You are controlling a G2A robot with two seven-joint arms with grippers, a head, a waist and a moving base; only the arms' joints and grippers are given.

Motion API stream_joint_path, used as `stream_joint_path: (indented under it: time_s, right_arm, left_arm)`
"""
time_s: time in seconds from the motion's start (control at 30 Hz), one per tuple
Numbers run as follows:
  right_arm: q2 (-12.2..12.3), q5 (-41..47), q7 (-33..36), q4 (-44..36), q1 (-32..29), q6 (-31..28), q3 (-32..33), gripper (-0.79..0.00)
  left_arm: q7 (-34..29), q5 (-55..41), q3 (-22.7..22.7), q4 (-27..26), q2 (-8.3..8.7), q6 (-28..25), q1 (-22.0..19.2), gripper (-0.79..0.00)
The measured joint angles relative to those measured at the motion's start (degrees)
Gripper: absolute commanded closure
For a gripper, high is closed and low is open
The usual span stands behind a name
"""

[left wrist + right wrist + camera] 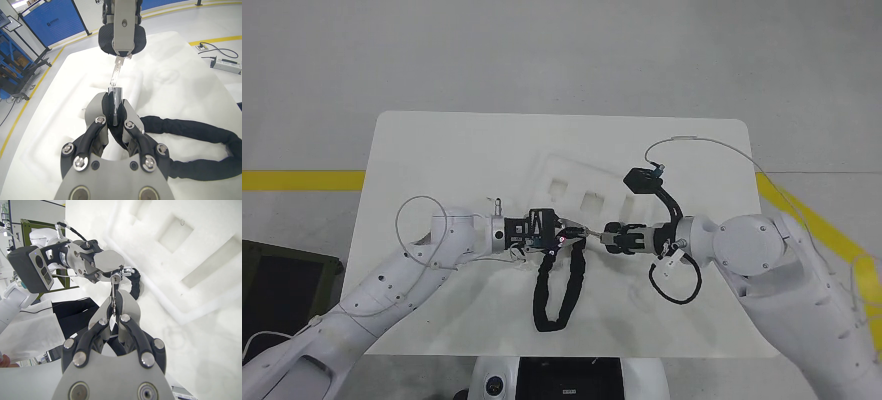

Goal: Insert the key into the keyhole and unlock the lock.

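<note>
My left gripper (115,103) is shut on the chrome lock cylinder (115,102) of a black fabric-covered chain lock (560,285), whose loop hangs down toward the table's front edge. My right gripper (113,303) is shut on the silver key (113,291) by its head. The key blade (116,73) points at the keyhole (115,278), and its tip sits right at the cylinder's end face. From above, both grippers (587,237) meet nose to nose over the middle of the white table (442,160).
A white foam tray (587,180) with rectangular recesses lies just behind the grippers. A black cable loop (677,285) hangs from the right arm. The table's left and right parts hold nothing else.
</note>
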Motion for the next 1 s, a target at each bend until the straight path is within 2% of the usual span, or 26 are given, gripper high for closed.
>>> stream_joint_path:
  time_s: [0.33,1.0]
  right_arm:
    - [0.2,1.2,3.9,1.8,1.5,-0.2,-0.6,0.000]
    - [0.3,2.9,5.6,5.1,3.0,-1.8,-1.7,0.000]
  left_arm:
    - [0.0,1.5,-1.5,-0.6,-0.08,-0.7,1.0,0.000]
    - [-0.7,5.1,-1.7,-1.0,-1.14,-2.3,1.1,0.000]
